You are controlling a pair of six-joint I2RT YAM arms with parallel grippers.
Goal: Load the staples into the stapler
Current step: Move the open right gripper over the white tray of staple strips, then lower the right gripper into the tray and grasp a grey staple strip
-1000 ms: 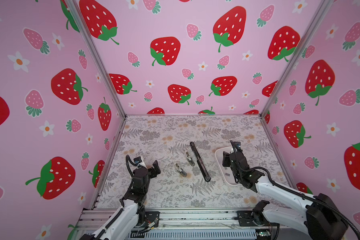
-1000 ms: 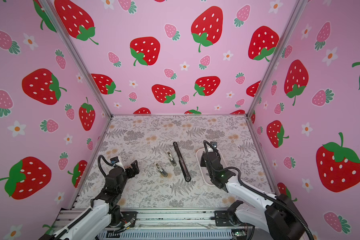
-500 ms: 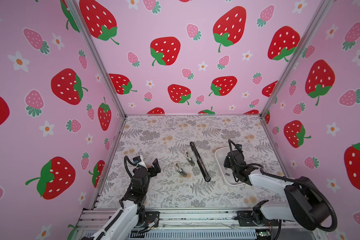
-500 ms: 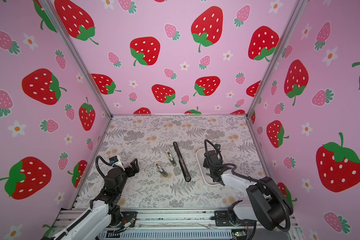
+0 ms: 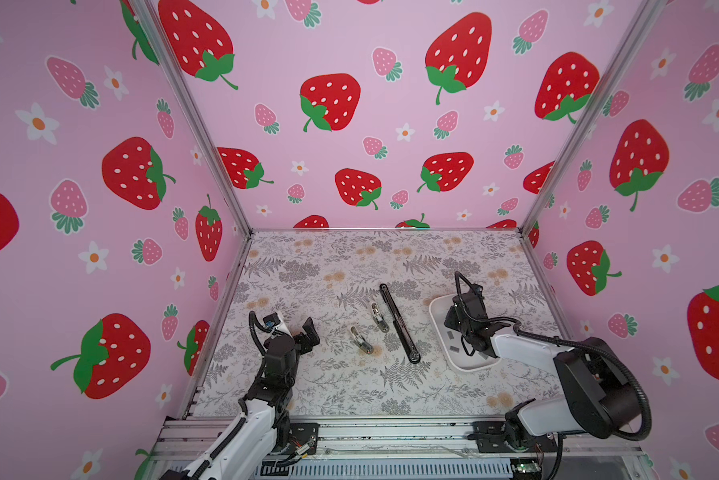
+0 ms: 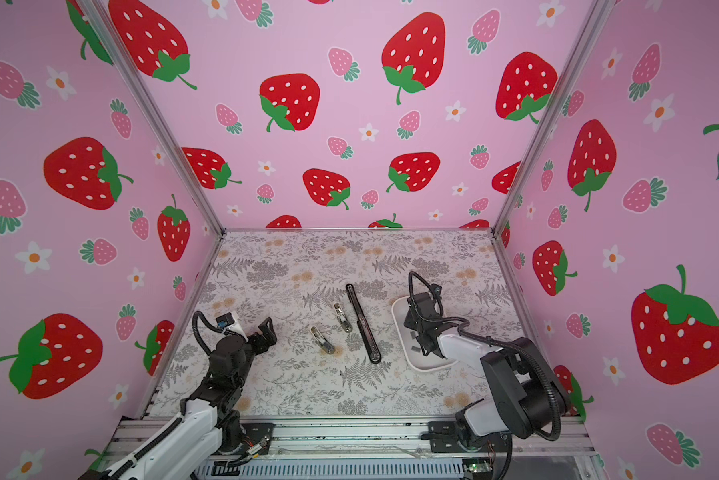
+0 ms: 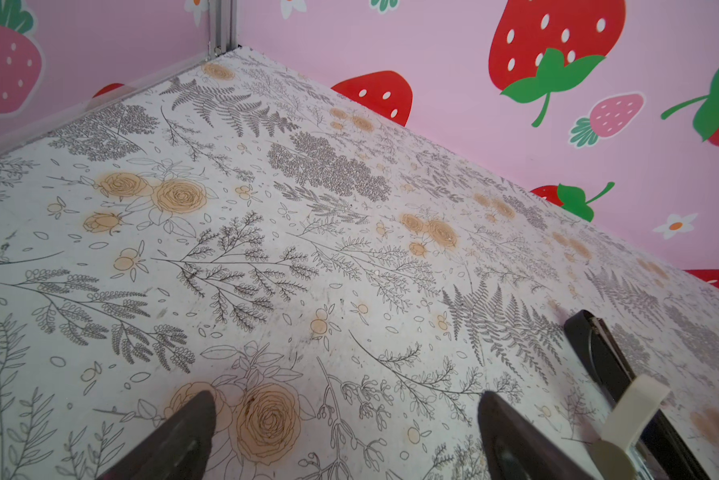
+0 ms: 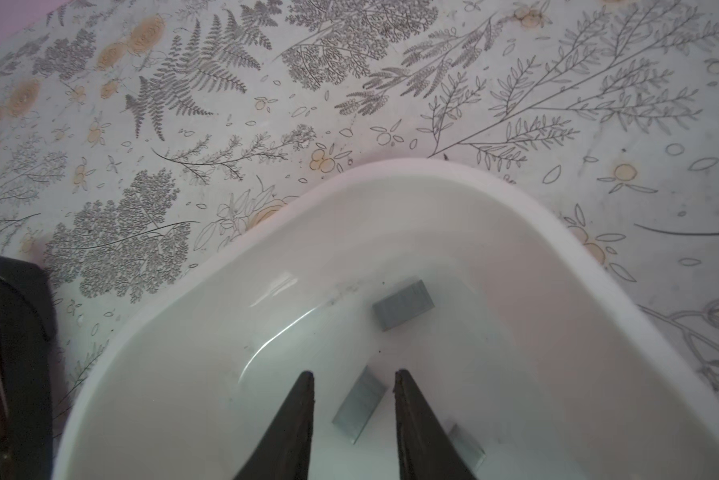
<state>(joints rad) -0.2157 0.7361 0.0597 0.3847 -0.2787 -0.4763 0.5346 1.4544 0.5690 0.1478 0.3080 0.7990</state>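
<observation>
Several grey staples lie in a white tray [image 8: 432, 174]. One strip [image 8: 359, 405] lies on the tray floor between the fingers of my right gripper [image 8: 353, 376], with a gap showing on each side of it. Another strip [image 8: 403, 304] lies further on, and a third [image 8: 465, 449] is partly hidden behind a finger. In both top views my right gripper [image 5: 465, 347] points down into the tray [image 5: 436, 307]. The long black stapler [image 5: 399, 322] lies opened flat at the middle of the table. My left gripper [image 5: 307, 337] hovers open and empty at the left.
Two small metallic staplers [image 5: 362, 340] [image 5: 379, 316] lie left of the black stapler. In the left wrist view the black stapler [image 7: 598, 353] and a beige-ended small stapler [image 7: 636, 407] sit beside my left gripper [image 7: 345, 399]. Pink strawberry walls enclose the floral table on three sides.
My right gripper has tipped down into the tray and its jaws have narrowed around one staple strip. The left arm has stayed still.
</observation>
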